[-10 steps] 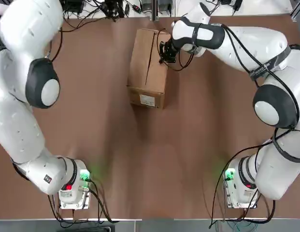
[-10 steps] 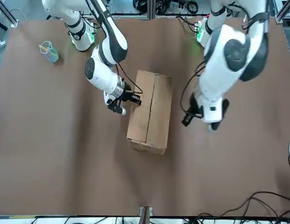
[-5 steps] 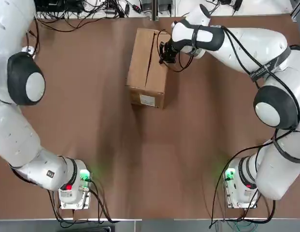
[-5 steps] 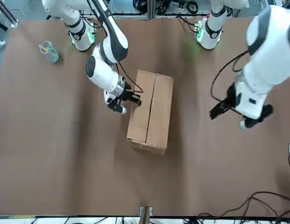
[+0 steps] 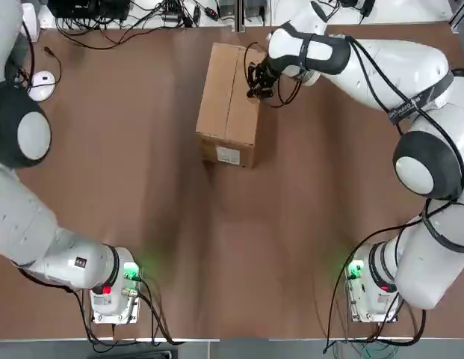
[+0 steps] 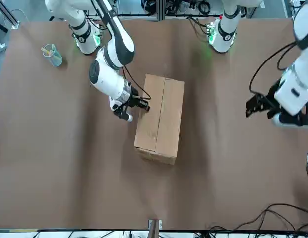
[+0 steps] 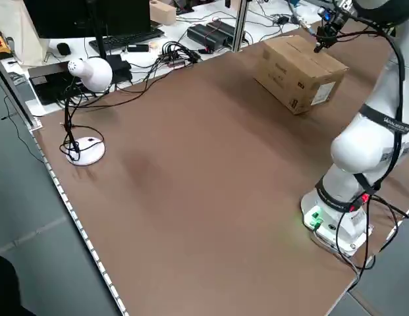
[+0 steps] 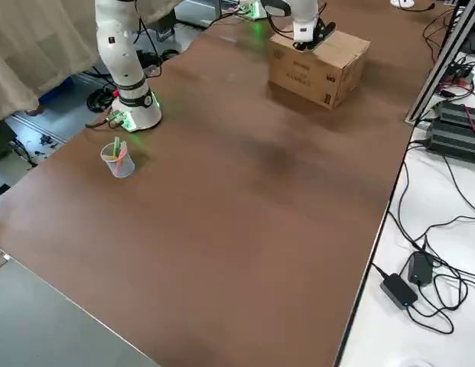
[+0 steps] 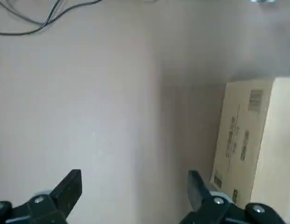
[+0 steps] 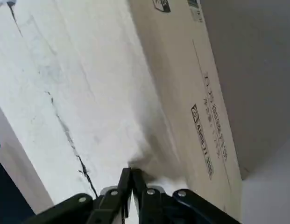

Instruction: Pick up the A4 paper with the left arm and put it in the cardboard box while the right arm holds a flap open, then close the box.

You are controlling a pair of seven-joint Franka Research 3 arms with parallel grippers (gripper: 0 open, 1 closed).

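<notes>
Your left pincer [image 6: 258, 104] has swung out toward 9 o'clock, fingers spread, empty; right pincer [image 5: 255, 84], fingers pressed together, rests on the closed brown cardboard box [image 5: 228, 105].

A wide brown matte surface [image 5: 217, 239] fills the scene. On it stands a white round desk lamp, beside it a white side bench [image 7: 92, 52] carrying a black keyboard [image 7: 128, 39] and tangled black cables [image 7: 171, 52]. Beige curtains [image 8: 30, 46] hang over a grey floor [image 8: 38, 321].

Brown table [image 5: 217, 247] carries the cardboard box [image 5: 229, 103] and a plastic cup [image 6: 51, 54].
</notes>
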